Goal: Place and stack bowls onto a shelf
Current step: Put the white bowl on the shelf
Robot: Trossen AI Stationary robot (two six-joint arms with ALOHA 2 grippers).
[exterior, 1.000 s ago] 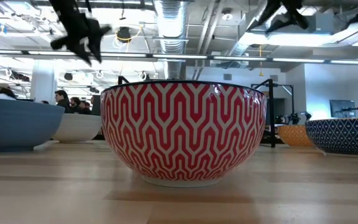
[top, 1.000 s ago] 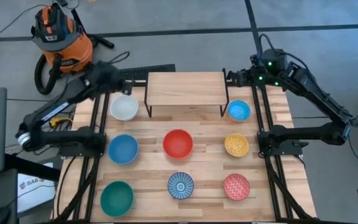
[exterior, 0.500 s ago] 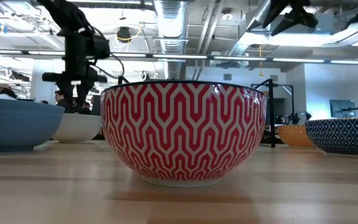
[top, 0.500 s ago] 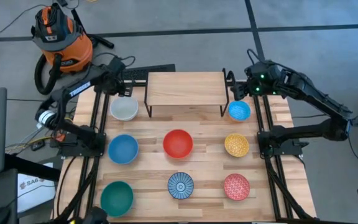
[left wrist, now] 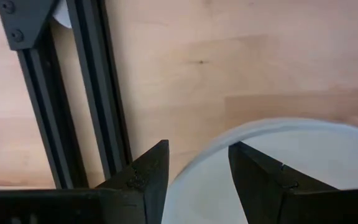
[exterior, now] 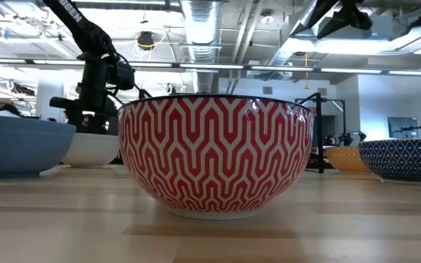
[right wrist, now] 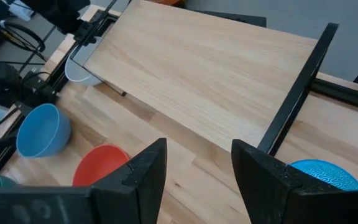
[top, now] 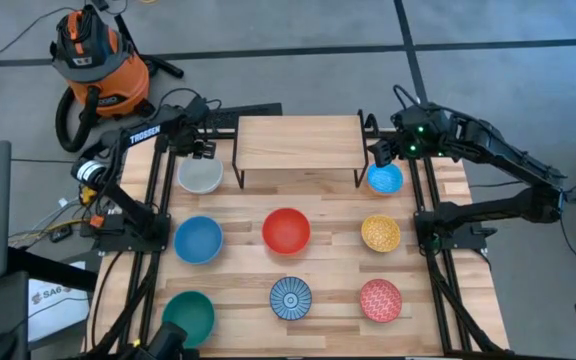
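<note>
My left gripper [left wrist: 197, 149] is open and low over the far rim of the white bowl [left wrist: 291, 168], one finger outside the rim and one over the inside; no touch shows. In the high view it [top: 201, 152] hangs at that bowl's [top: 200, 178] far edge. My right gripper [top: 380, 152] is open, above the far side of the blue patterned bowl [top: 384, 179], beside the shelf [top: 298, 143]. All the bowls rest on their bases on the slatted tabletop: blue [top: 198, 240], red [top: 286, 230], teal [top: 188, 315], blue radial [top: 290, 297], yellow [top: 380, 233], pink-red [top: 380, 298].
The shelf's plank top is bare, and its black legs [right wrist: 294, 93] stand close to both far bowls. Black frame rails [left wrist: 98, 93] run along both sides of the table. An orange vacuum [top: 98, 60] sits on the floor beyond the far left corner.
My left gripper has come down nearly straight to the white bowl's far rim. My right gripper has moved a little toward the near edge and down, toward the blue patterned bowl. No bowl has moved.
</note>
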